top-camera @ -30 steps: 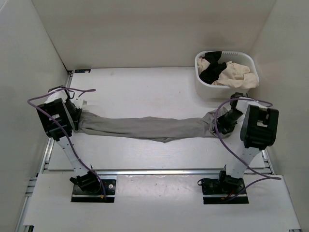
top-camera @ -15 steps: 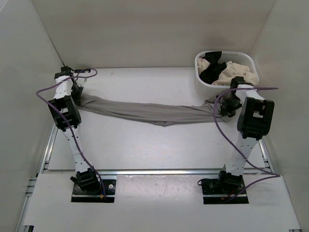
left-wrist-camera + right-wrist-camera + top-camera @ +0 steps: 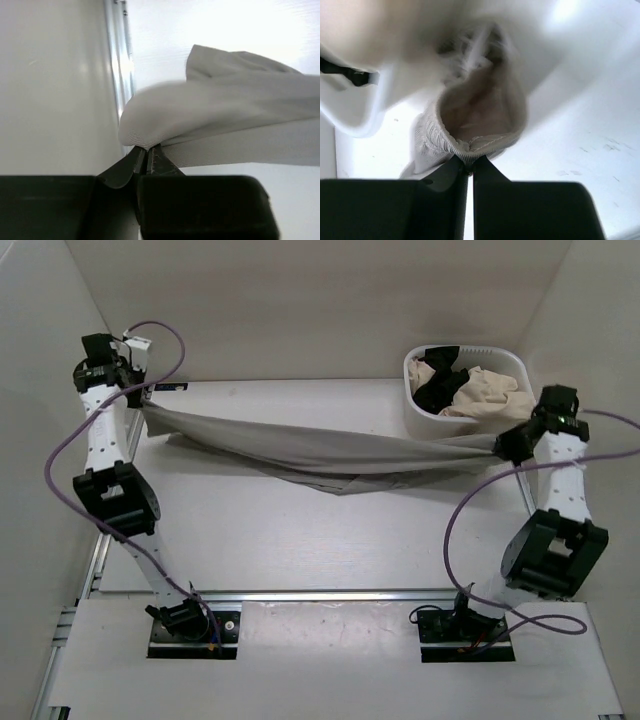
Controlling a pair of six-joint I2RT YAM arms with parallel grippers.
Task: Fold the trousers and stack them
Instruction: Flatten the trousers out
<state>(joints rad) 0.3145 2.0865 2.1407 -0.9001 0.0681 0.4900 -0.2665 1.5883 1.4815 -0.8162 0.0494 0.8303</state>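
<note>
**Above the table: grey trousers strung between both arms**

Over the white table [image 3: 300, 540], the plain mid-grey soft fabric trousers [image 3: 330, 455] hang as one long band, running from far-left to right.

- left gripper [image 3: 143, 405]: raised at the far-left corner, clamped on one end of the trousers. Left wrist view shows the fingers pinched together on a bunched fold of grey cloth [image 3: 148, 152], with the rest of the fabric streaming off to the right.
- right gripper [image 3: 498, 445]: up at the right side, just in front of the white plastic basket [image 3: 425, 418], clenched on the other end. Right wrist view shows the fingertips closed on a ribbed, stitched edge of the trousers [image 3: 468, 167]. That view is blurred higher up.
- Band is tighter along the top edge. The lower edge sags to a point near mid-span, lowest around the centre of the table. Can't tell whether that point touches the surface.
- Basket sits at the far-right and holds a black garment [image 3: 437, 390] and a beige garment [image 3: 490, 395]. The grey fabric passes just beside its front wall.
</note>
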